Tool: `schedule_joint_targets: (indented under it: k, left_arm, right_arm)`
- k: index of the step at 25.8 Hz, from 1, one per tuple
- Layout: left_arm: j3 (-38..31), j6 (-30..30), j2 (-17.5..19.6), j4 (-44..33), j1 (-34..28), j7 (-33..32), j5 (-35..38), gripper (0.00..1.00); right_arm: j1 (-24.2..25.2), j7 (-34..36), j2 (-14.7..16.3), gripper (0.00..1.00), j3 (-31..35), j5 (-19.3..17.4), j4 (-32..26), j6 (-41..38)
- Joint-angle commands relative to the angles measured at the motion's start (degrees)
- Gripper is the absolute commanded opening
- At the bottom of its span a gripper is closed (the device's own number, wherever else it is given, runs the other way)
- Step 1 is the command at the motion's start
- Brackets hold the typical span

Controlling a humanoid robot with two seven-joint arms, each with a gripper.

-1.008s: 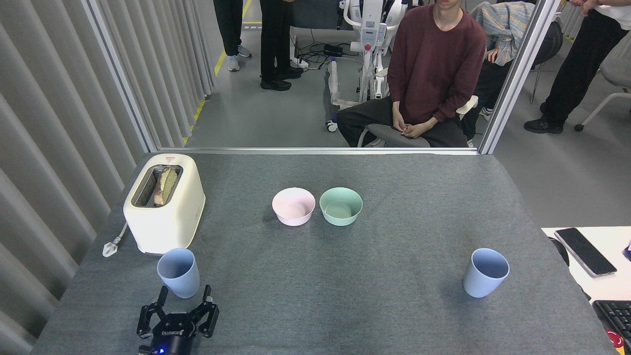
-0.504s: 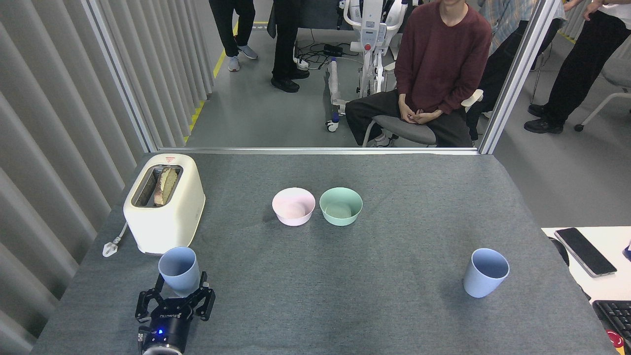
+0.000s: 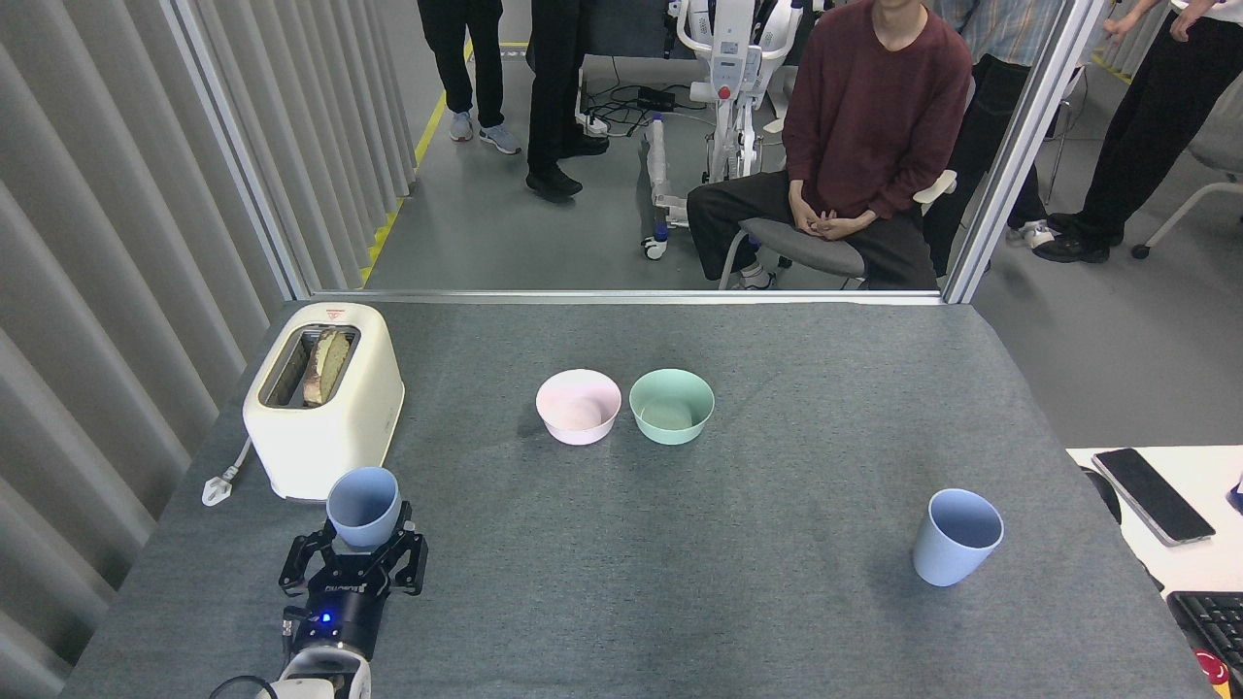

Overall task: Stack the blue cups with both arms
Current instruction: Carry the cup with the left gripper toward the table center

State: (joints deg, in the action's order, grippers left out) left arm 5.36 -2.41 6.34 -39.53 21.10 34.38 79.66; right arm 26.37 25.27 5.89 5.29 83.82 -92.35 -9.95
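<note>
On my feed the near blue cup is held in my left pincer at the front left of the grey surface, just in front of the toaster's near end. My left pincer sits right at its base, the black fingers spread to either side of the lower wall. The cup hides the fingertips from me, so I cannot tell just where they press on the plastic. The cup's mouth faces up and shows an empty interior.

The second blue cup stands upright, well apart from the first, over at the front right of the surface with nothing touching it. My right pincer does not appear anywhere in the head view.

Between the two cups and farther back, a pink bowl and a mint green bowl sit side by side near the middle of the surface, their rims just beside each other. The cream toaster occupies the left side with a slice of bread in its slot and its plug lying on the cloth beside it.

Off the right edge a white desk carries a dark phone and the corner of a keyboard. Beyond the far edge a person in a maroon sweater sits on a chair with hands clasped, and others stand around.
</note>
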Motion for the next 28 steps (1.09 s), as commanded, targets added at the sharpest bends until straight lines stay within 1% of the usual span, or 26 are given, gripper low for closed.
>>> schedule_joint_targets:
  k: [1, 3, 5, 7, 9, 12, 15, 18, 22, 25, 28]
  left_arm:
    - [7.30, -1.19, -0.62, -6.78, -1.59, -0.46, 0.41, 0.77]
    - [13.89, -1.02, -1.50, -8.37, -1.68, -0.55, 0.41, 0.77]
    - [19.34, -1.28, -3.44, -10.13, -1.77, -0.55, 0.76, 0.77]
    - [26.81, -1.46, -4.40, -11.35, -1.94, -0.63, 1.55, 0.79]
    - [31.12, -1.55, -5.19, -10.92, -1.68, -0.63, 2.87, 0.80]
    - [32.44, -2.69, -7.39, -10.83, -2.03, -0.55, 3.93, 0.80]
    - [34.55, -3.04, -7.83, -10.65, -2.38, -0.19, 6.48, 0.80]
    - [34.72, -3.39, -7.66, -10.74, -3.88, -0.11, 6.83, 0.80]
    - [34.81, -5.32, -6.86, -13.55, -8.18, -0.11, 7.00, 0.80]
    - [34.81, -5.68, -5.19, -15.40, -10.47, -0.02, 7.62, 0.81]
    - [34.72, -5.68, -5.19, -15.40, -10.64, -0.02, 8.41, 0.85]
  right_arm:
    - [0.00, -0.05, 0.09, 1.00, -0.02, 0.02, -0.02, 0.02]
    - [0.00, -0.05, 0.09, 1.00, 0.07, 0.11, -0.02, -0.07]
    - [0.00, -0.05, 0.09, 1.00, 0.07, 0.02, -0.02, 0.02]
    - [0.00, -0.05, 0.09, 1.00, 0.16, 0.11, -0.02, 0.02]
    - [0.00, -0.05, 0.09, 1.00, 0.24, 0.11, -0.11, 0.02]
    - [0.00, -0.05, 0.09, 1.00, 1.04, 0.02, -0.11, 0.02]
    - [0.00, -0.05, 0.09, 1.00, 1.21, 0.02, -0.02, 0.02]
    - [0.00, -0.05, 0.09, 1.00, 1.21, 0.02, -0.02, 0.02]
    - [0.09, -0.05, 0.00, 1.00, 1.12, 0.02, -0.02, 0.10]
    - [0.09, -0.05, 0.00, 1.00, 1.04, 0.02, -0.02, 0.10]
    - [0.00, -0.05, -0.09, 1.00, 1.04, 0.02, -0.02, 0.10]
